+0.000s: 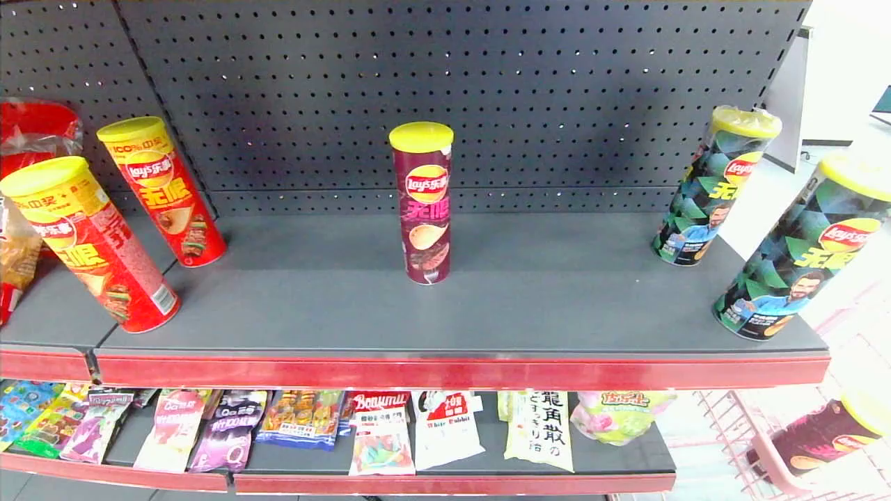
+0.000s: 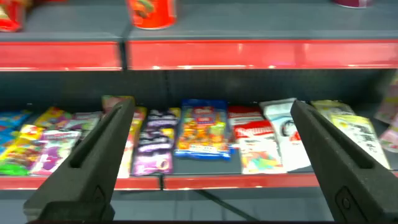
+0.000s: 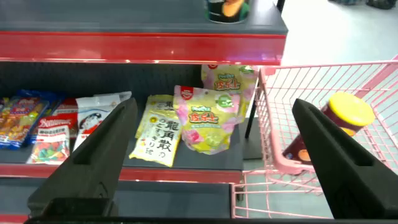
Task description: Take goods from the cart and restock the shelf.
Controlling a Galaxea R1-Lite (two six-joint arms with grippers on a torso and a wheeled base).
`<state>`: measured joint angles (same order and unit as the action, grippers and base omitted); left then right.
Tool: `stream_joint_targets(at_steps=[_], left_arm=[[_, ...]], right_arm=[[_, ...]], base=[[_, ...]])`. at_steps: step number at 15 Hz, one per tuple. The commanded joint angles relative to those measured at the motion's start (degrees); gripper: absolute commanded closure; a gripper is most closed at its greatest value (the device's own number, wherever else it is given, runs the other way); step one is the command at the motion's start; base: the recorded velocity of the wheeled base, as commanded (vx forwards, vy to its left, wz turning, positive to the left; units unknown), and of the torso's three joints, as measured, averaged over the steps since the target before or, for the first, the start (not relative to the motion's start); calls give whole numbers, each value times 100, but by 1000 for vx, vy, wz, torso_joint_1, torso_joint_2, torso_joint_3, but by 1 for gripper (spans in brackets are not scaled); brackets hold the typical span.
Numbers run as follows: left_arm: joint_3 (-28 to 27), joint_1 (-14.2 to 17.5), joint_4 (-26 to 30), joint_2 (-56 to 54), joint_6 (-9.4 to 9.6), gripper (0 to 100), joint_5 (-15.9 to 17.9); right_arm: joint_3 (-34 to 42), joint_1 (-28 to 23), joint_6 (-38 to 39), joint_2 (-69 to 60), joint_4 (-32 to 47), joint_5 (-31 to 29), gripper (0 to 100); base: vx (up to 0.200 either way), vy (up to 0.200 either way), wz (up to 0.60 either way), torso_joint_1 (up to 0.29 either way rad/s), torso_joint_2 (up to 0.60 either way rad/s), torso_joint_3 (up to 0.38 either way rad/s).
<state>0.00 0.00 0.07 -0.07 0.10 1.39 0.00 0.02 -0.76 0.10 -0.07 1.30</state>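
Right hand [image 3: 212, 109] wide open, empty, aimed toward snack bags on lower shelf; left hand [image 2: 211, 106] open, hangs before shelf [image 2: 249, 55].

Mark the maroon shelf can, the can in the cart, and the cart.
maroon can [image 1: 426, 209], head view, label middle
cart can [image 3: 351, 109], right wrist view, yellow lid
cart [image 3: 268, 112], right wrist view, corner post
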Motion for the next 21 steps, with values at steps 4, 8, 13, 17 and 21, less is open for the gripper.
stream_joint_targets(at_steps=[4,8,13,17,21], left_arm=[[0,0,1,7,-1,0,2],[0,0,1,7,-1,0,2],[0,0,1,7,-1,0,2],[0,0,1,7,-1,0,2],[0,0,1,7,-1,0,2]], right_arm=[[0,6,5,8,-1,1,0],[0,-2,23,8,-1,1,0],[0,-2,67,-1,-1,-7,0],[0,-2,58,-1,-1,-7,0],[0,-2,67,-1,-1,-7,0]], base=[[0,-200,0,4,1,4],[0,-200,0,5,0,6],[0,-120,-120,3,4,2],[0,0,-600,2,7,2],[0,0,-600,2,1,1]])
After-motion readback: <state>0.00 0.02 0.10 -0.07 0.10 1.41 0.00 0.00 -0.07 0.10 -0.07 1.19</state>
